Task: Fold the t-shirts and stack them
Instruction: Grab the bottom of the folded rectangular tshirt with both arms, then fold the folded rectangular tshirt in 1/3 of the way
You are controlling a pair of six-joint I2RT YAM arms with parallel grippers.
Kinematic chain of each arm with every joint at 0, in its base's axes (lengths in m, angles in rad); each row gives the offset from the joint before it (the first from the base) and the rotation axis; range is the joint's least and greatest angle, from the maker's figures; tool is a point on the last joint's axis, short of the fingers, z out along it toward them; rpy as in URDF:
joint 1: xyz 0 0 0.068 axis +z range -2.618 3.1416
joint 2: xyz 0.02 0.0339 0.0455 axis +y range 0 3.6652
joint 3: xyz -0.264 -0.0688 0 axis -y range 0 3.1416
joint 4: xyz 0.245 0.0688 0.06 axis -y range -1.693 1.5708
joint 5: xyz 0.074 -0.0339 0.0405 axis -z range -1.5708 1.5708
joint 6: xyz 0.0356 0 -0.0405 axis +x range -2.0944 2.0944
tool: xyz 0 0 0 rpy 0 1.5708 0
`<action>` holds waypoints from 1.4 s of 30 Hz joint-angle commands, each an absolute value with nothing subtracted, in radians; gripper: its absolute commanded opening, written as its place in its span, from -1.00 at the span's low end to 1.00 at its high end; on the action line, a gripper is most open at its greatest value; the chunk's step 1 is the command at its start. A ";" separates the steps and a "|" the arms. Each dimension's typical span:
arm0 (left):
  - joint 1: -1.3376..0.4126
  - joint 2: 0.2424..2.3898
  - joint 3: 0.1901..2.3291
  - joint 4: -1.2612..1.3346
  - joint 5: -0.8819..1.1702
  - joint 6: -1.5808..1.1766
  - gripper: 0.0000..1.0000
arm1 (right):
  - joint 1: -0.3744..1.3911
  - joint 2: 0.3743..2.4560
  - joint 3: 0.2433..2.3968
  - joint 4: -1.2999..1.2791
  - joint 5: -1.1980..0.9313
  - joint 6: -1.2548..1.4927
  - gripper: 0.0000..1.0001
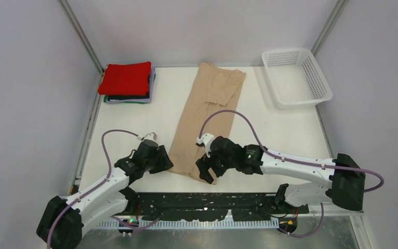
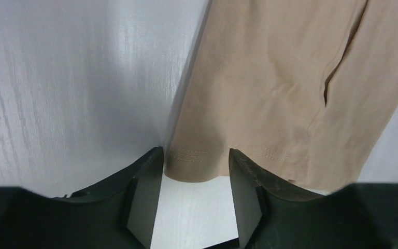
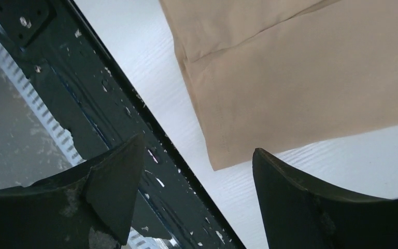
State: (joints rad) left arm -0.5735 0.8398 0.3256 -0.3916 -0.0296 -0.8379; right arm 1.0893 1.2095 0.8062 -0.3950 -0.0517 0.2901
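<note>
Folding the beige t-shirt [image 1: 207,116] seems to be the step in hand. It is already narrowed into a long strip that runs from far to near in the middle of the table [image 1: 129,124]. The stack of folded shirts [image 1: 127,83], red on top, lies at the far left corner. The left end effector [image 2: 194,155] is spread, and the near left corner of the hem lies just in front of its fingers, not pinched. The right end effector [image 3: 197,155] is spread too, at the near right corner, and it holds nothing. The next move probably calls for both to close on their corners together and carry the near hem toward the far end, with the edge kept level so that the strip halves evenly.
</note>
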 commanded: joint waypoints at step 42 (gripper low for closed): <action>-0.575 0.231 0.266 -0.574 0.146 -0.961 -1.00 | 1.388 1.380 0.907 -0.525 0.072 0.333 -0.89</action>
